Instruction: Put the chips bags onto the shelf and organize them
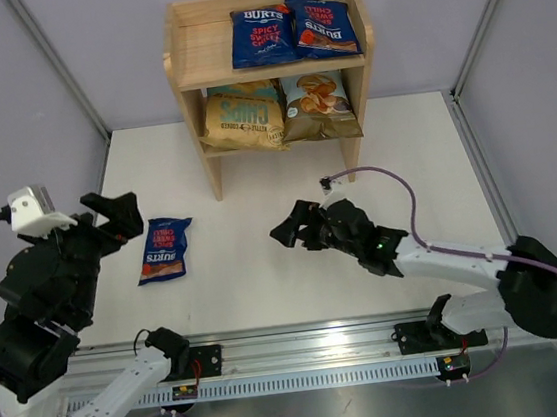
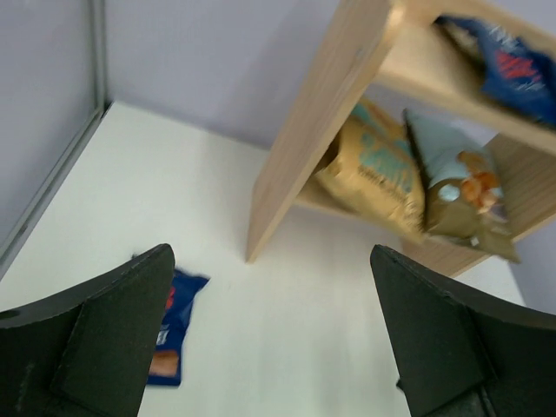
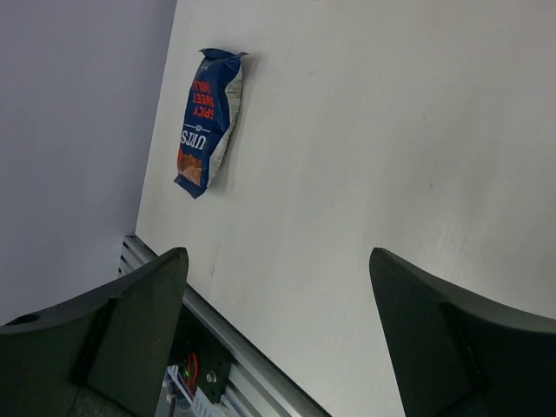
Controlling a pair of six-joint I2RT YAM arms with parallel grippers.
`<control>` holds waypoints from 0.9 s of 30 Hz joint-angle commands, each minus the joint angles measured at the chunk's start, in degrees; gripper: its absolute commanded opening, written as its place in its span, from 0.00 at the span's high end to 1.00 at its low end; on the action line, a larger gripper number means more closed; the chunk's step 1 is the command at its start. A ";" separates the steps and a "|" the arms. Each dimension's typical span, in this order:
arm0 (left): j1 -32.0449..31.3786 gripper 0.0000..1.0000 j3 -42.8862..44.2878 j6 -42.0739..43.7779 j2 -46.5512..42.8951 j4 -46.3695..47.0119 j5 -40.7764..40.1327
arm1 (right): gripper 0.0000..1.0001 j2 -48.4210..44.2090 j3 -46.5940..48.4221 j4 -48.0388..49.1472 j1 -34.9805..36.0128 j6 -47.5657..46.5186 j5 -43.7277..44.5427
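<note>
The left pincer point(image 1: 119, 219) and right pincer point(image 1: 296, 229) both stood wide, empty. One blue Burts bag point(image 1: 165, 249) lay on the tabletop point(image 1: 268, 290); four other bags point(image 1: 264, 35) sat on the shelf point(image 1: 193, 72).

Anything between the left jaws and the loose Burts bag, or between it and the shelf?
Nothing visible does: only bare table separates the left jaws from the Burts bag, and that bag from the shelf.
</note>
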 commanded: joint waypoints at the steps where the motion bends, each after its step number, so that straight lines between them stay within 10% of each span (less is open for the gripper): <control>1: 0.05 0.01 -7.08 -6.21 -5.46 -8.01 -5.02 | 0.08 11.96 4.97 13.07 0.70 8.96 -4.56; 13: 0.05 0.01 -21.86 -8.59 -22.96 -12.59 -1.24 | 0.21 55.39 38.88 17.48 5.09 12.07 -13.89; 27: -0.04 0.01 -22.13 -7.63 -31.14 -16.72 -3.61 | 0.30 82.14 76.94 0.61 6.33 10.05 -17.67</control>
